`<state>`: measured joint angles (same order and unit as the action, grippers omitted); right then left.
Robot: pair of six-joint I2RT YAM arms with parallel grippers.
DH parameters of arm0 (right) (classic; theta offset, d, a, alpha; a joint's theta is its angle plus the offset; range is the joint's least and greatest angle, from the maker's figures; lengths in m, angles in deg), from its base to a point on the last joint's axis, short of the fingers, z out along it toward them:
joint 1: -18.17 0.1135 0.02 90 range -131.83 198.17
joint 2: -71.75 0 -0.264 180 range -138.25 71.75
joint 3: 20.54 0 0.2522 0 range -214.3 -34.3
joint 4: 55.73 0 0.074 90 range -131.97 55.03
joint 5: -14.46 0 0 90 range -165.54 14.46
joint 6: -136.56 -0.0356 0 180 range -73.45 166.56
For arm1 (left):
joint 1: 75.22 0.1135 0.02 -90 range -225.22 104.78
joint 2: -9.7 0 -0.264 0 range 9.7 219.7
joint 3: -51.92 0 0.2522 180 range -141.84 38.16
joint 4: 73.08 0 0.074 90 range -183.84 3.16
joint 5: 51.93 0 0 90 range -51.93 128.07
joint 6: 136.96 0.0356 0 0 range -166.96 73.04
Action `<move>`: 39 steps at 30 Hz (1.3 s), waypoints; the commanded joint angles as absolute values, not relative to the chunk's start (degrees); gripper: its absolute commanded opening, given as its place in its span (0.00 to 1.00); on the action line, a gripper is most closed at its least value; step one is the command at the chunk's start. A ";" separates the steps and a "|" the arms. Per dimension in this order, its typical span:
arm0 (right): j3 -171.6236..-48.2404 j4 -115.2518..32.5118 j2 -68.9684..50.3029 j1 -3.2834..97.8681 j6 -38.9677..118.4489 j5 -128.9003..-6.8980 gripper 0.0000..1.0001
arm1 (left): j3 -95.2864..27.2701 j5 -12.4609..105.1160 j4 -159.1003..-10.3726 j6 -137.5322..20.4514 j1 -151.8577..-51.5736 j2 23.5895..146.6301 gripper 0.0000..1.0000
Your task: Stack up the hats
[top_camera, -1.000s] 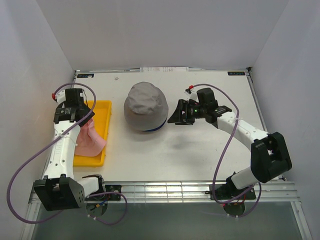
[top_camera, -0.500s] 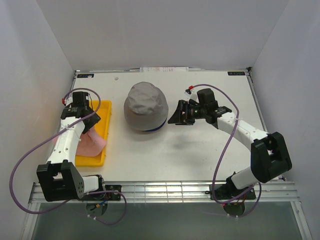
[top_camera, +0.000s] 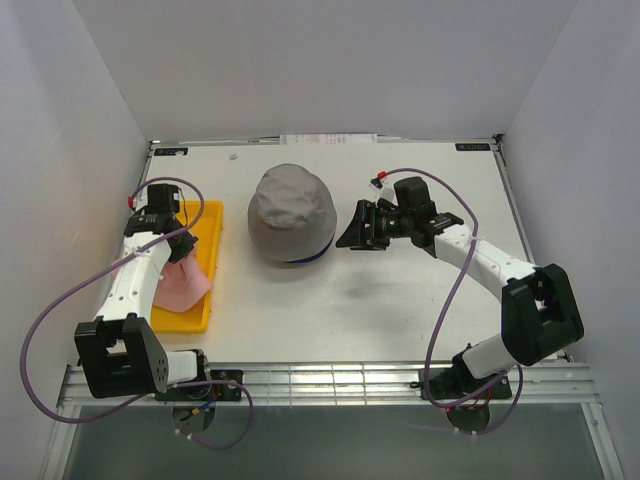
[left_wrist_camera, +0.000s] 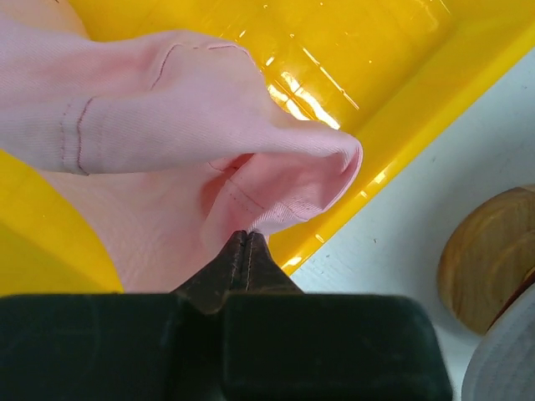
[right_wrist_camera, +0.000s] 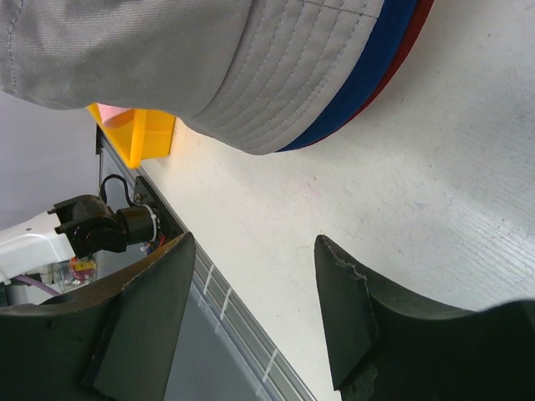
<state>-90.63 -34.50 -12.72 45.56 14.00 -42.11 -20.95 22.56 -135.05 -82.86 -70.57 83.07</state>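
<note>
A light pink hat (top_camera: 183,284) lies crumpled in the yellow tray (top_camera: 208,222). My left gripper (top_camera: 177,252) is over it, and in the left wrist view the gripper (left_wrist_camera: 245,235) is shut with its tips pinching the folded brim of the pink hat (left_wrist_camera: 167,134). The grey hat (top_camera: 290,210) sits domed at the table's middle, on top of a navy blue hat (right_wrist_camera: 368,77) and a dark red hat (right_wrist_camera: 411,32), of which only the rims show. My right gripper (top_camera: 346,236) hovers just right of that stack, open and holding nothing (right_wrist_camera: 255,242).
A round wooden stand (left_wrist_camera: 489,251) shows under the grey hat's edge in the left wrist view. White walls close in on three sides of the table (top_camera: 400,300). A metal rail (top_camera: 340,380) runs along the near edge.
My left gripper has moved down toward the tray and has shut on the pink hat's brim. The right arm has hardly moved.
</note>
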 commanded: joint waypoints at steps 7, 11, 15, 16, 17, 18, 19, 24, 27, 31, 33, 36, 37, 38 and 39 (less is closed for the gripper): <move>-93.62 -34.50 -10.34 45.59 13.60 -41.35 0.64 | -34.77 25.14 -140.01 -77.81 -70.38 79.32 0.00; -95.99 -33.09 -9.20 45.59 13.51 -41.35 0.64 | -39.78 26.55 -142.12 -77.20 -70.38 78.26 0.00; -99.24 -32.30 -8.67 45.67 12.90 -40.74 0.65 | -47.43 29.53 -143.61 -77.46 -70.38 78.96 0.00; -100.73 -32.30 -8.58 45.76 12.72 -40.74 0.65 | -49.18 30.24 -143.79 -77.55 -70.38 79.57 0.00; -101.70 -32.21 -8.67 45.85 12.46 -40.47 0.66 | -50.86 31.55 -144.23 -77.81 -70.38 80.01 0.00; -102.75 -31.95 -8.93 45.85 12.11 -40.38 0.67 | -53.92 32.35 -144.41 -78.16 -70.38 80.45 0.00; -104.94 -31.77 -9.54 46.03 11.84 -40.04 0.67 | -55.34 33.14 -144.50 -78.42 -70.38 81.24 0.00; -110.14 -31.86 -11.31 47.17 9.29 -39.68 0.70 | -60.27 37.97 -143.01 -80.97 -70.38 82.83 0.00; -113.39 -32.99 -13.32 47.70 6.57 -39.07 0.71 | -61.24 41.48 -140.81 -83.08 -70.38 83.62 0.00; -116.91 -35.72 -16.74 48.05 1.83 -38.63 0.73 | -63.78 43.86 -138.26 -86.76 -70.38 85.90 0.00; -118.84 -36.51 -18.33 48.14 0.42 -37.93 0.73 | -64.67 44.57 -137.38 -87.74 -70.38 87.13 0.00; -120.86 -38.36 -21.23 48.75 -2.57 -36.87 0.74 | -65.64 46.50 -135.27 -89.93 -70.38 88.62 0.00; -121.48 -38.71 -22.55 49.01 -3.10 -36.87 0.74 | -65.90 47.72 -134.22 -90.46 -70.47 88.98 0.00; -122.01 -38.97 -22.99 49.19 -3.63 -37.04 0.75 | -65.99 48.17 -133.60 -91.51 -70.47 89.24 0.00; -122.53 -39.24 -23.43 49.19 -4.50 -37.13 0.75 | -65.99 48.52 -133.08 -92.04 -70.56 89.42 0.00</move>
